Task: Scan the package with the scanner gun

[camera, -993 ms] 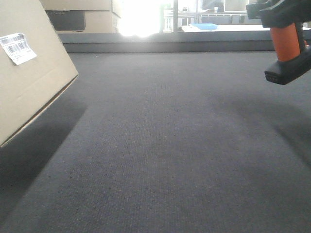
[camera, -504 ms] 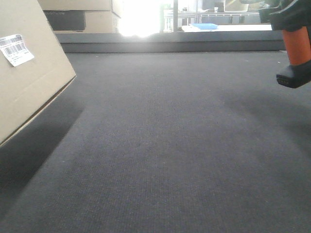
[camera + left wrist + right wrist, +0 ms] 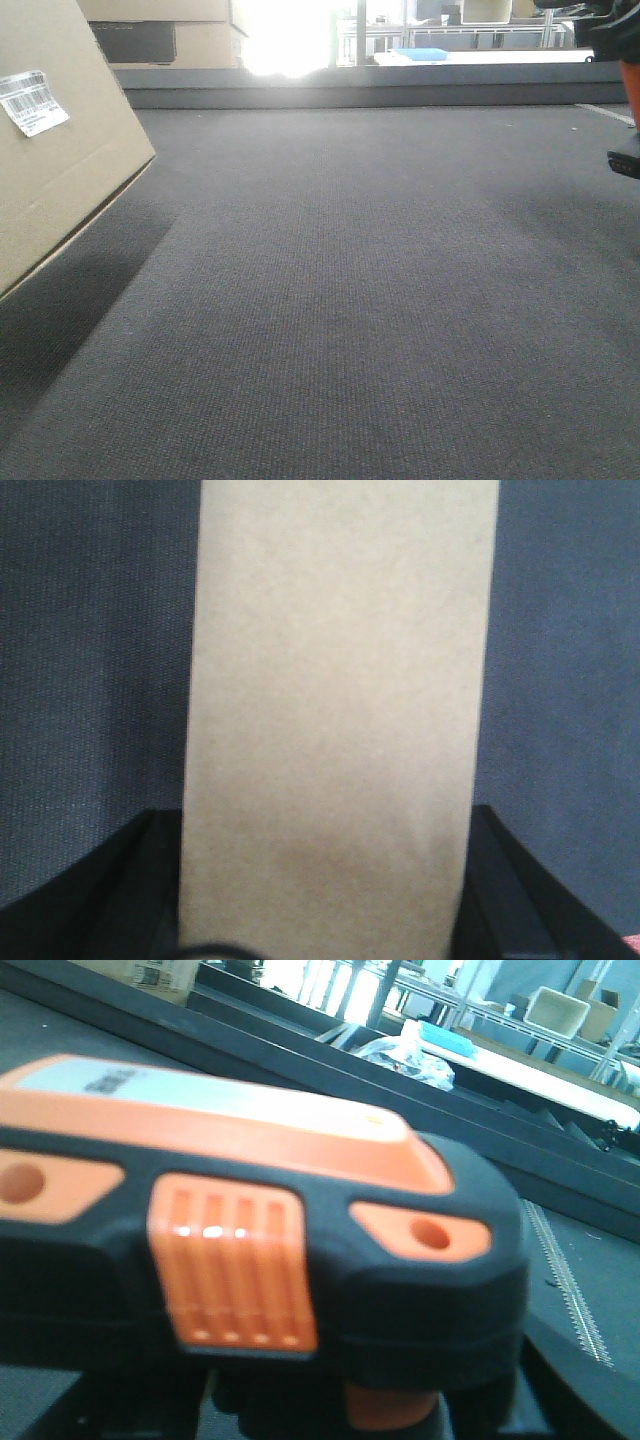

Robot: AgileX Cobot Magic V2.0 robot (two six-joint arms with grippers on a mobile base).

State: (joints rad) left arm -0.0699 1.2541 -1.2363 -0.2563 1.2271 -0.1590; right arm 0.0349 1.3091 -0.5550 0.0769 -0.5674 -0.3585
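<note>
Left hand clamps the box tilted, its label facing the scanner aloft well to its right; right hand's grip unclear.

From the front you see only part of the package, cut off by the left and top edges, and the print on its label is too small to read. The scanner gun is a sliver at the right edge. In the right wrist view it blurs and hides the right gripper. Only dark corners of the left gripper's fingers show.
</note>
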